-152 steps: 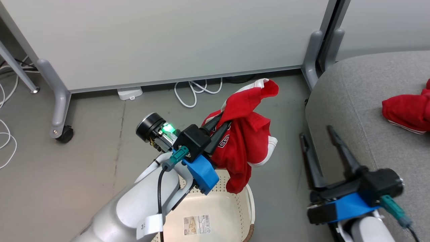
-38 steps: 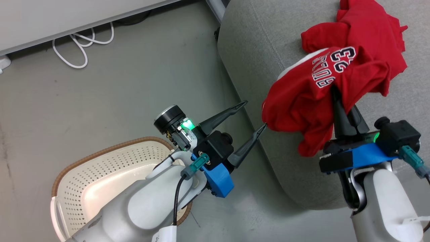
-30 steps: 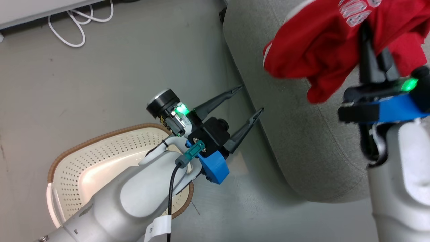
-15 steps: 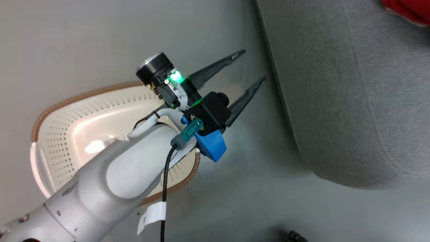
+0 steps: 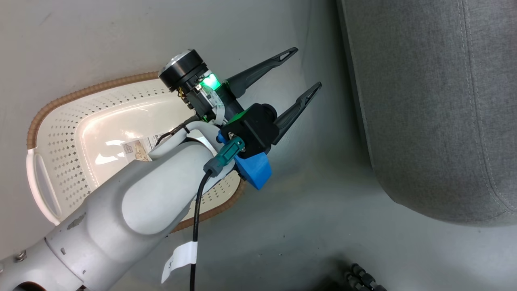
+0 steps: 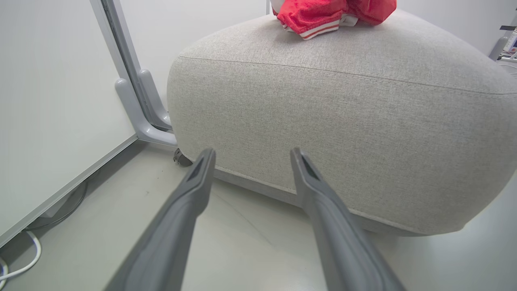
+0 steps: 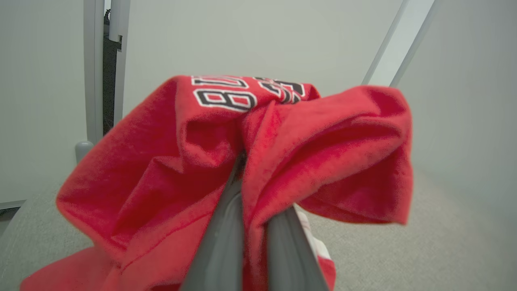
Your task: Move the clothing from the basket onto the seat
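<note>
My right gripper is shut on the red jersey, which drapes over both fingers and hides their tips. The black-and-white lettering sits on top, and the jersey hangs just above the grey seat. In the left wrist view, more red clothing with a white stripe band lies on top of the seat. My left gripper is open with nothing between its fingers. It hovers over the floor between the cream basket and the seat. The basket holds no clothing, and its label sticker shows.
A white partition panel with a grey foot stands left of the seat, and a white cable lies under it. My left forearm covers part of the basket. Dark cabling sits at the bottom edge.
The head camera has swung down, so the right gripper and the jersey have left its picture. The left gripper stays open by the basket.
</note>
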